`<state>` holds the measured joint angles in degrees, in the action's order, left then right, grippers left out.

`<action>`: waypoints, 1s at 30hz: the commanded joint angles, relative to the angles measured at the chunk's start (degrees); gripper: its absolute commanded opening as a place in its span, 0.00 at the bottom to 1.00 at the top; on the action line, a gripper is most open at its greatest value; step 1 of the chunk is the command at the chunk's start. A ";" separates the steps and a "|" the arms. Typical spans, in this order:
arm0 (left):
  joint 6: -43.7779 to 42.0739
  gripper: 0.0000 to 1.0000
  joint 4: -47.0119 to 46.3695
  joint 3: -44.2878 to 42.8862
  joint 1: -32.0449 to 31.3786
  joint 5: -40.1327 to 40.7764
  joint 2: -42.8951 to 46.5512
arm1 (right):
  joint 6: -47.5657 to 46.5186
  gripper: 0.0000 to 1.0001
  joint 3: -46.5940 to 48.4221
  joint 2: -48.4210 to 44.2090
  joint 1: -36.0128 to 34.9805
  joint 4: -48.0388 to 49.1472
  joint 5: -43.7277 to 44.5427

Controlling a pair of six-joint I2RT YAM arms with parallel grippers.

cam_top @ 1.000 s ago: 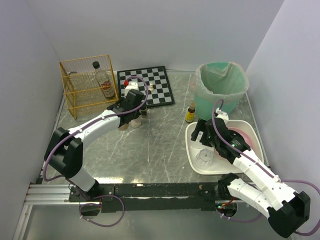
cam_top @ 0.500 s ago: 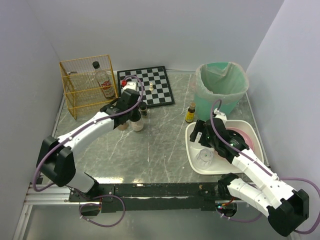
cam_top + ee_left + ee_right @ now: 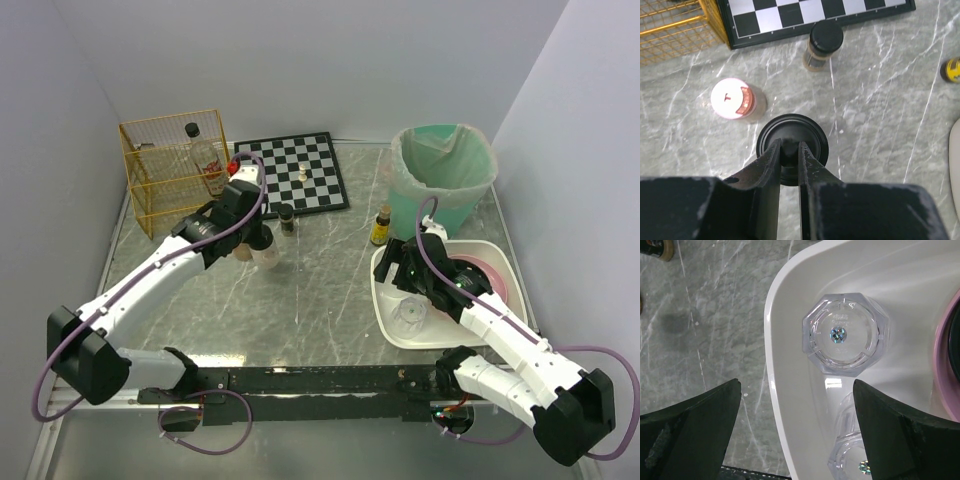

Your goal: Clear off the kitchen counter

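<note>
Pinching: the left gripper (image 3: 789, 150) is clamped on the centre knob of a black round lid (image 3: 812, 137).
Right gripper (image 3: 796, 387): jaws wide apart, holding nothing. A clear glass (image 3: 845, 335) sits just ahead, in the white tray (image 3: 771, 345).
Kitchen counter (image 3: 880, 110): spreads beneath the left gripper, all around the lid.

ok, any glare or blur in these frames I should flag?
Left wrist: the pink-topped jar is pale but clear; the left gripper, pinching the black round lid, is dark and soft near the lens. Right wrist: bright glint on the white tray, fingers dark and blurred. Top external: sharp, evenly lit.
</note>
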<state>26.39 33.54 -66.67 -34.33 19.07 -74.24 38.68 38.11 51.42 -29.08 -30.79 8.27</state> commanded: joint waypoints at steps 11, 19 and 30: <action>-0.91 0.01 2.77 -1.71 -0.30 -3.77 6.12 | -0.27 0.99 -0.40 -0.35 0.34 1.78 0.34; 3.58 0.01 -7.17 8.48 -5.56 -2.82 11.22 | -0.18 0.99 -0.49 0.26 0.25 2.48 -0.36; 4.37 0.00 -13.05 16.91 -14.19 5.89 10.95 | -0.18 0.99 -0.75 -0.27 0.34 2.05 0.08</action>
<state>29.47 28.08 -51.70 -47.03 19.84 -64.60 38.65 38.11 51.59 -29.08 -30.35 7.86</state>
